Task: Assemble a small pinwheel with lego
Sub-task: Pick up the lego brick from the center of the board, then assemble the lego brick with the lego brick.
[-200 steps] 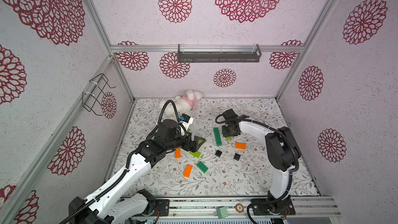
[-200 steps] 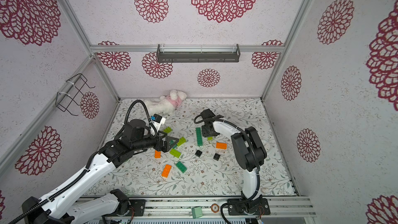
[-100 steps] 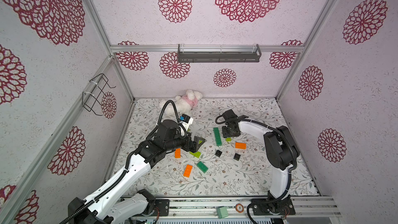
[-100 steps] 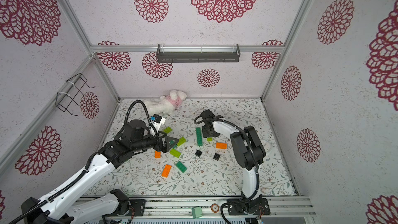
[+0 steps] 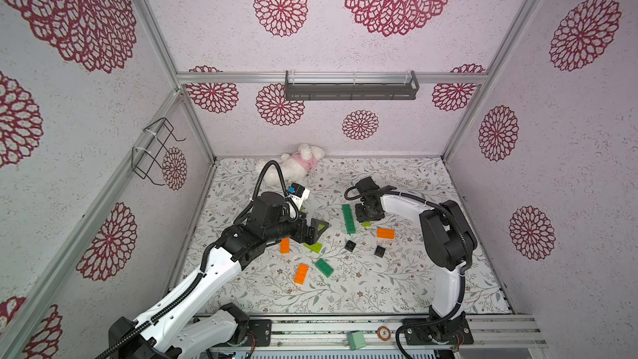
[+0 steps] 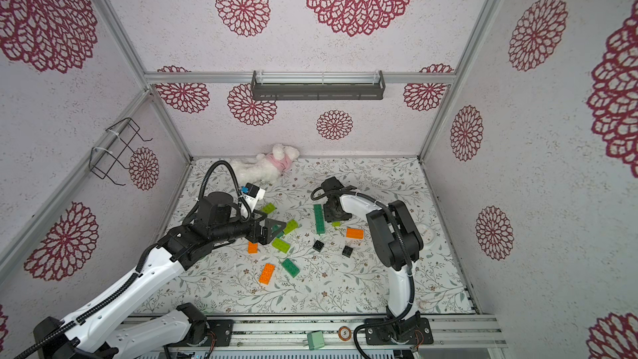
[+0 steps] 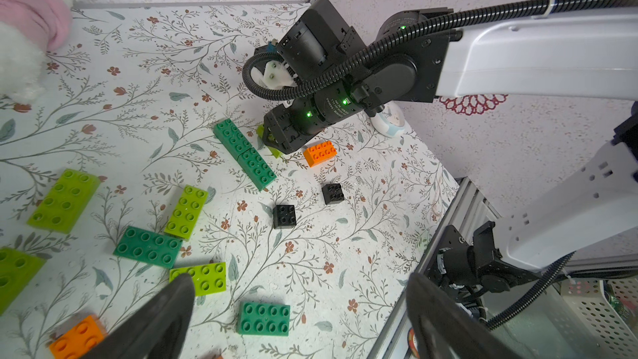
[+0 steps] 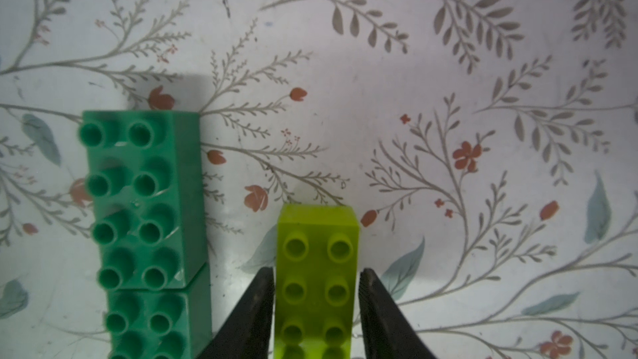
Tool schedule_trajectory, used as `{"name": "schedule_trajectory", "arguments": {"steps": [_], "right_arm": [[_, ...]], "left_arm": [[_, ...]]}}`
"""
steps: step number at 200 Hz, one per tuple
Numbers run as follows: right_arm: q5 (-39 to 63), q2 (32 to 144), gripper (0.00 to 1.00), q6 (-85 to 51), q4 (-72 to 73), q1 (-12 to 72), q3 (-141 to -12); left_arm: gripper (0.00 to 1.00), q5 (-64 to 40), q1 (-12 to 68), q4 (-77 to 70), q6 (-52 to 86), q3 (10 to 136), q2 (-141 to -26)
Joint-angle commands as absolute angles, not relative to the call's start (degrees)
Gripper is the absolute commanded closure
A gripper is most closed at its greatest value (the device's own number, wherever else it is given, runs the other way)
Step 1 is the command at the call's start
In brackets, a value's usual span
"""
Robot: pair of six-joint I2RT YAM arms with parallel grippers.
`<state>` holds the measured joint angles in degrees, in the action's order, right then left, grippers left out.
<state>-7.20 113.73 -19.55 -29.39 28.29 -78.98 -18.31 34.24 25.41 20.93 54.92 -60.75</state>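
Note:
My right gripper (image 8: pixel 317 272) is closing on a lime green lego brick (image 8: pixel 317 233) that rests on the floral mat, one finger on each long side. Beside it lie two dark green bricks (image 8: pixel 145 202) end to end, seen in both top views (image 5: pixel 348 218) (image 6: pixel 319 219). My left gripper (image 7: pixel 300 288) is open and holds nothing; it hangs above the mat left of centre (image 5: pixel 316 227). Under and around it lie lime (image 7: pixel 186 212), dark green (image 7: pixel 264 319) and orange (image 5: pixel 301 273) bricks. Two black square bricks (image 5: pixel 350 245) (image 5: pixel 380 251) and an orange one (image 5: pixel 385 233) lie nearer the right arm.
A white plush toy (image 5: pixel 297 164) lies at the back wall. A dark shelf (image 5: pixel 350 89) hangs on the back wall and a wire rack (image 5: pixel 155 150) on the left wall. A small white round object (image 7: pixel 388 122) sits by the right wall. A metal rail (image 5: pixel 483 322) runs along the front.
The right arm's elbow has shifted slightly to the left. The bricks and the left arm stand as before.

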Motion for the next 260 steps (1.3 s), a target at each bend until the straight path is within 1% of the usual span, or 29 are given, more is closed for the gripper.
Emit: {"name": "schedule_trajectory", "arguments": {"steps": [1, 16, 35, 72, 95, 148, 260], "right_arm": [[-7.11, 113.73, 0.61, -20.36, -29.79, 28.06, -80.35], [-7.29, 113.47, 0.63, -20.3, -29.79, 28.08, -80.36], [-7.32, 112.83, 0.7, -20.56, -30.55, 28.19, -80.85], [-6.36, 108.37, 0.71, -22.07, -31.63, 30.34, -81.55], [-5.73, 107.72, 0.75, -23.32, -31.46, 32.04, -82.2], [-5.12, 108.8, 0.76, -23.77, -31.97, 33.73, -84.04], [-6.01, 113.02, 0.76, -23.04, -32.96, 33.92, -86.74]], "left_arm": [[0.03, -17.82, 34.54, 25.58, 19.56, 55.63, -60.05], [0.03, -17.77, 34.54, 25.57, 19.49, 55.59, -60.01], [0.03, -17.61, 34.56, 25.58, 19.43, 55.64, -59.93], [0.03, -17.04, 34.63, 25.92, 19.41, 55.79, -59.31], [0.03, -16.56, 34.63, 25.93, 19.14, 55.64, -58.47], [0.03, -16.33, 35.08, 25.84, 18.98, 55.54, -58.59], [0.03, -16.09, 35.24, 25.95, 18.72, 55.44, -58.53]]}}
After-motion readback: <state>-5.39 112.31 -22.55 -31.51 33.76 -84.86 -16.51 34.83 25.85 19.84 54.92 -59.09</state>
